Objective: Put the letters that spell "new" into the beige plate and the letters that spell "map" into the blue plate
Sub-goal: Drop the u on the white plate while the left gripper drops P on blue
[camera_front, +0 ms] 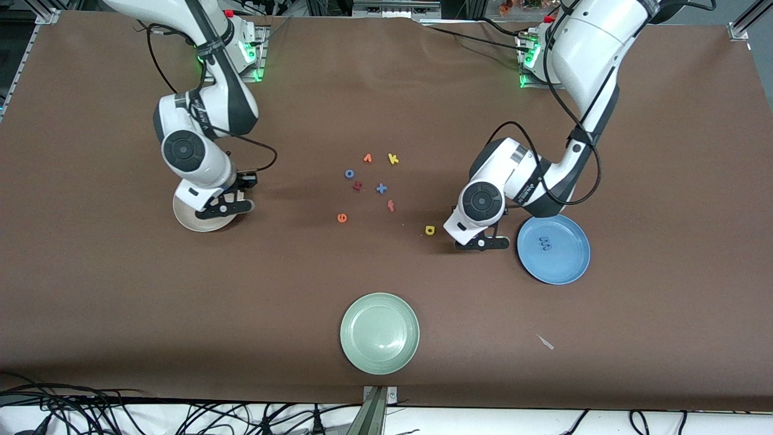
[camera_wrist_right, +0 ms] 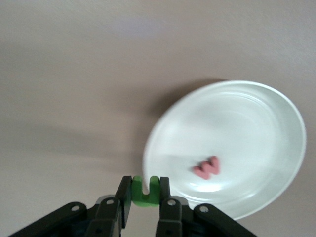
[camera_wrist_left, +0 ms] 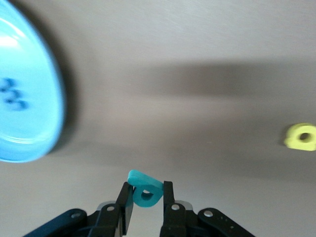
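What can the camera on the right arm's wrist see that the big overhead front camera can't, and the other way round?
Only the right wrist view shows the green n clamped in the right pincer and the pinkish-red w lying in the beige plate. Of the two, only the front view shows the blue plate, the pale green plate, the loose letters and the left pincer. Both show the beige plate and brown table.

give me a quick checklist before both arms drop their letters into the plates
1. Left gripper shut on the teal p: ok.
2. Right gripper shut on the green n: ok.
3. Green n over the beige plate: not ok, only at its rim.
4. Teal p over the blue plate: not ok, beside it.
5. Blue m in blue plate: ok.
6. Pink w in beige plate: ok.
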You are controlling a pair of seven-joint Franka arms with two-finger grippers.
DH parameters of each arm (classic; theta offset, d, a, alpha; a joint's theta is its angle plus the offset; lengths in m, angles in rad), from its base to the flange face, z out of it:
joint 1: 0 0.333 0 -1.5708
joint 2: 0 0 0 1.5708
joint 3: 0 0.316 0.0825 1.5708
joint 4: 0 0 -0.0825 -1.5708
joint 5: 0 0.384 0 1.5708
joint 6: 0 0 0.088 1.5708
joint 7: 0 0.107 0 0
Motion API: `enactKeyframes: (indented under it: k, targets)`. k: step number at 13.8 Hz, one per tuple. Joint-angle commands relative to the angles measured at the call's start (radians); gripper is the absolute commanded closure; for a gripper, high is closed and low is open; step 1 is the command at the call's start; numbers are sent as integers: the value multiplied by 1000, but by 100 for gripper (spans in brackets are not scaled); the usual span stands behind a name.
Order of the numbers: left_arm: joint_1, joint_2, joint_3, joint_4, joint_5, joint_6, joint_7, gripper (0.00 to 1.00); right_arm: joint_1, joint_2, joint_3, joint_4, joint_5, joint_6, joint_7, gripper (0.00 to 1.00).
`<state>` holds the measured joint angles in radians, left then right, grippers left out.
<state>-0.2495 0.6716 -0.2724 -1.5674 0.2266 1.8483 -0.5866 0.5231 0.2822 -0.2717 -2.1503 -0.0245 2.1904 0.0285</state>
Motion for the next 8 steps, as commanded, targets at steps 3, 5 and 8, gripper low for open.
enactKeyframes:
  k: [3, 5, 8]
  targets:
    - [186, -26, 4, -2, 40, -41, 344, 87, 0, 6, -77, -66, 17, 46, -107, 96]
    - [261, -18, 2, 1, 40, -31, 462, 86, 0, 14, -77, -74, 18, 60, -101, 42]
    - [311, -13, 2, 3, 37, -4, 542, 77, 0, -3, -77, -57, 44, 26, -96, 0]
